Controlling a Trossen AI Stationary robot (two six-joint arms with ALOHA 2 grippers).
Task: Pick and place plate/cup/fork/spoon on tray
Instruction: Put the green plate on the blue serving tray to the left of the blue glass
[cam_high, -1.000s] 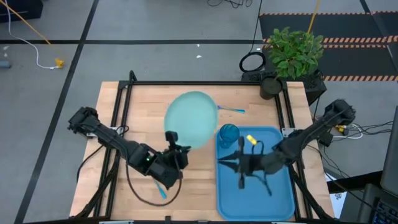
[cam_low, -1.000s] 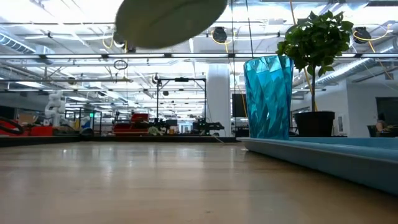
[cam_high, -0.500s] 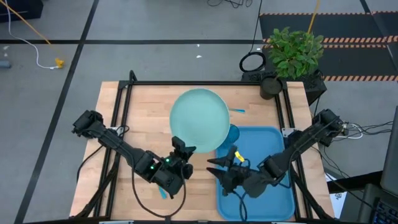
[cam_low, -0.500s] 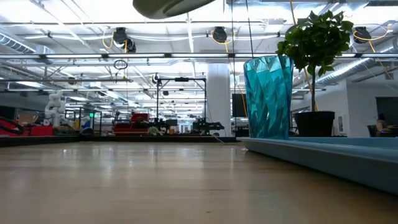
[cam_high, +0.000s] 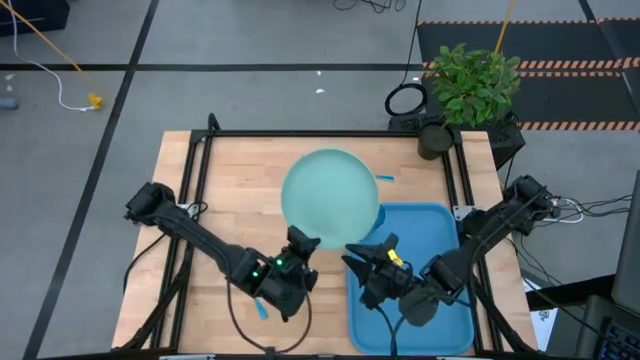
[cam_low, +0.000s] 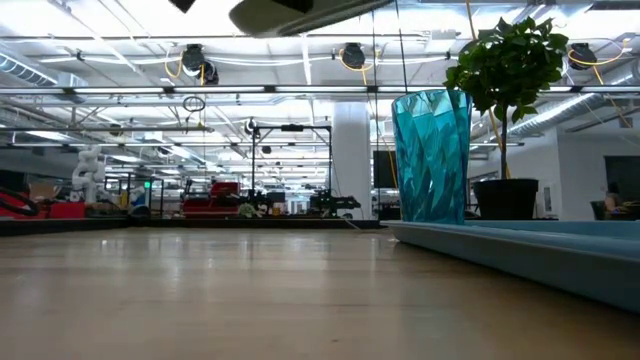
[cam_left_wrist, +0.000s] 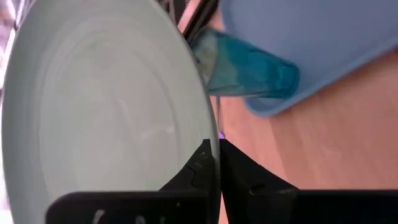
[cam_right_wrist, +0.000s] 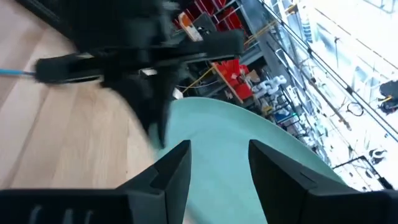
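Note:
The pale mint plate hangs above the table, over the blue tray's far left corner. My left gripper is shut on its near rim. In the low view the plate's underside shows at the top. The teal cup stands upright in the tray; from above the plate partly covers it. My right gripper is open over the tray, close to the plate's near right rim, and the plate shows beyond its fingers. One light-blue utensil lies past the plate and another under my left arm. Which is the fork or the spoon, I cannot tell. My left gripper pinches the plate's near rim between its two fingers, one finger on each face. The fingers come from the table's near side, slanting a little down. The plate is lifted clear of table and tray and reaches away from the fingers toward the far edge.
A potted plant stands at the table's far right corner, by the dark frame rail. Bare wood lies left of the plate. The tray's near half is under my right arm.
My left gripper has carried the plate toward the table's right and a little down, rolling its wrist; the plate now overlaps the tray's corner and partly hides the cup from above. My right gripper has turned and opened, hardly moving from its place.

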